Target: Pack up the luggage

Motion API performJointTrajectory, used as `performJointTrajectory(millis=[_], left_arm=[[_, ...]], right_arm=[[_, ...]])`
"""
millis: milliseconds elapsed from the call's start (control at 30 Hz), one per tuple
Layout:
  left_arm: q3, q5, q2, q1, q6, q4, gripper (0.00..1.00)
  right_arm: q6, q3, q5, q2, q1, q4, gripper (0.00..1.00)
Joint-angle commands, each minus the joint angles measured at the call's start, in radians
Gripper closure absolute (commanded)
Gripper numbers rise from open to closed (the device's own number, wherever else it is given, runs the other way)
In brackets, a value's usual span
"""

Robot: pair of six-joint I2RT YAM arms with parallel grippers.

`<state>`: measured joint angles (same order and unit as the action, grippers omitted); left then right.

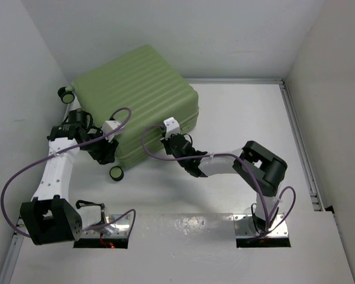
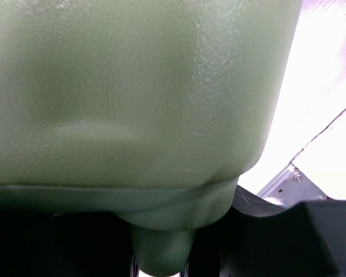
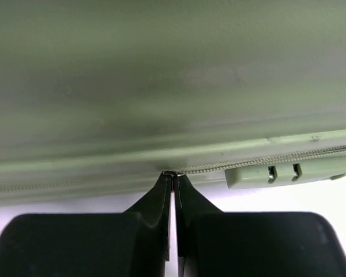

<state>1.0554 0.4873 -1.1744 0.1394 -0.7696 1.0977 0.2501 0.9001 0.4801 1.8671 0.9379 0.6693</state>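
My right hand is pinched shut on the zip line of the closed luggage, dead ahead at twelve o'clock, seam running nine to three; my left hand, grip untellable, sits at its near-left corner.

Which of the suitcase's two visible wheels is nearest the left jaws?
The small black-and-green wheel at the near corner of the light-green ribbed hard-shell suitcase, right beside them; the other wheel sits at its far-left corner.
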Motion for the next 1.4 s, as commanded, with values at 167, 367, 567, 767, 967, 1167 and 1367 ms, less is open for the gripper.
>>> performJointTrajectory(millis=[167,367,567,767,967,1167,1367], left_arm=[[-0.026,-0.004,-0.07,0.068,-0.005,-0.036,0.73],[-0.026,0.014,-0.09,0.117,-0.017,-0.036,0.78],[-0.017,-0.021,-0.139,0.175,-0.017,-0.047,0.9],[0.001,-0.082,-0.168,0.258,-0.008,-0.129,1.0],[0.098,-0.182,-0.307,0.336,0.02,-0.206,1.0],[0.264,-0.28,-0.462,0.348,0.105,-0.311,1.0],[0.567,-0.364,-0.724,0.329,0.292,-0.323,1.0]], right_arm=[[-0.052,-0.124,-0.06,-0.151,-0.117,0.133,1.0],[-0.038,-0.179,-0.22,-0.2,-0.229,0.153,1.0],[-0.04,-0.15,-0.294,-0.175,-0.289,0.147,1.0],[-0.049,-0.153,-0.346,-0.195,-0.389,0.119,1.0],[-0.061,-0.158,-0.454,-0.188,-0.511,0.128,1.0],[-0.064,-0.103,-0.678,-0.125,-0.617,0.148,1.0],[-0.074,0.003,-0.773,-0.004,-0.683,0.185,1.0]])
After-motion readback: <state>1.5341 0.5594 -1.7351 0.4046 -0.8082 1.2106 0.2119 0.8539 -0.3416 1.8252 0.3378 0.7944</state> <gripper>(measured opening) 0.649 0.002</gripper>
